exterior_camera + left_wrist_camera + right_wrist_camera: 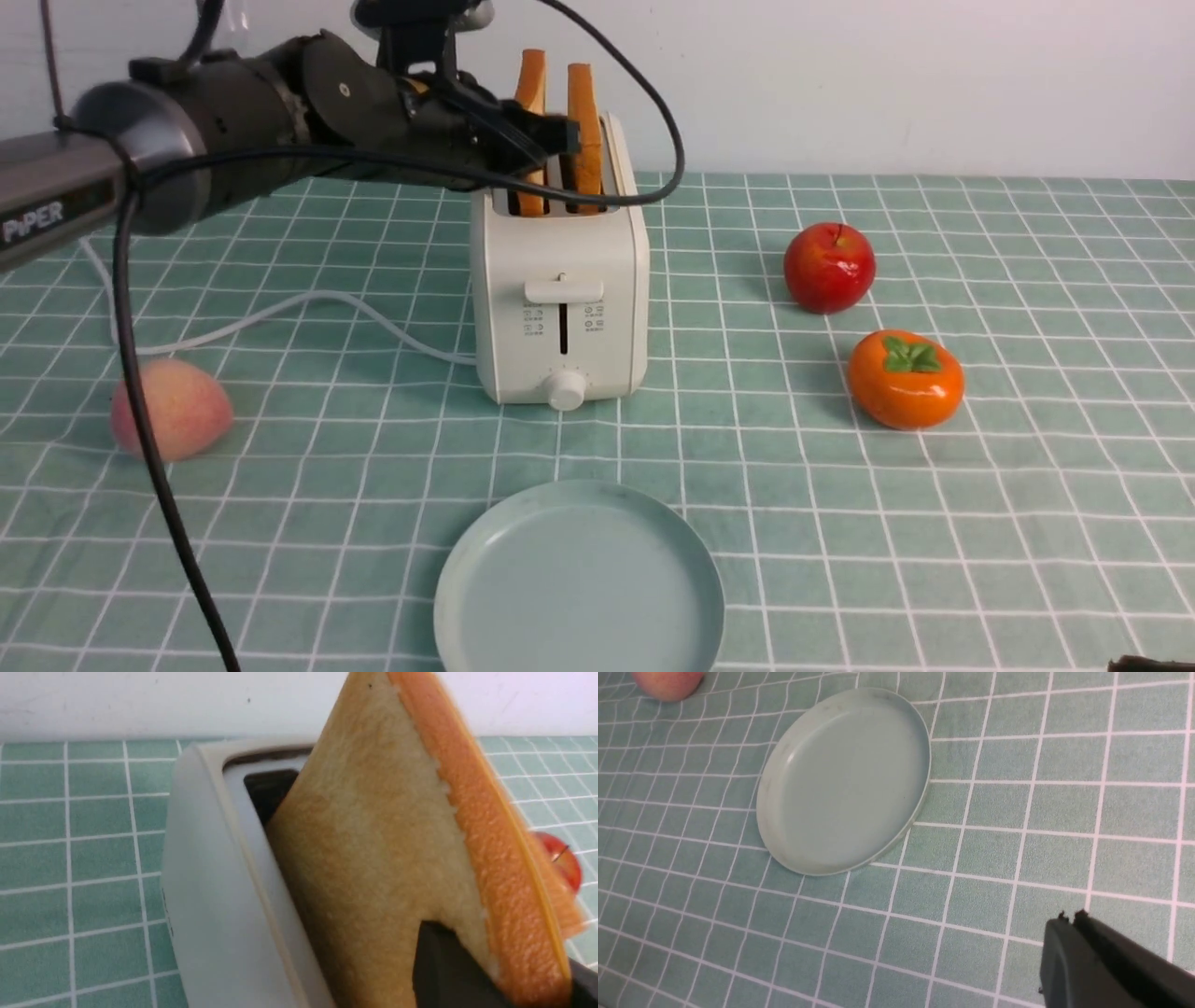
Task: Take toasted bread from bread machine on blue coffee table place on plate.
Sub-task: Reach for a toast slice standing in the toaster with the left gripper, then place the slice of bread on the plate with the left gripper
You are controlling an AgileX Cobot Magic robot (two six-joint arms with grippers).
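Note:
The cream-white bread machine (560, 280) stands on the blue coffee table (1027, 485) with two toasted bread slices upright in its slots. My left gripper (546, 138) reaches in from the left and is shut on the left slice (530, 84). The right slice (584, 103) stands beside it. In the left wrist view the held slice (373, 849) rises tilted out of the toaster (210, 882), with a dark finger (444, 970) against its face. The plate (579, 579) lies empty in front of the toaster and also shows in the right wrist view (845, 779). My right gripper (1069, 917) is shut and empty above the cloth.
A red apple (829, 266) and an orange persimmon (906, 378) lie right of the toaster. A peach (170, 409) lies at the left. The white power cord (280, 313) runs left from the toaster. A white wall (934, 84) stands behind the table.

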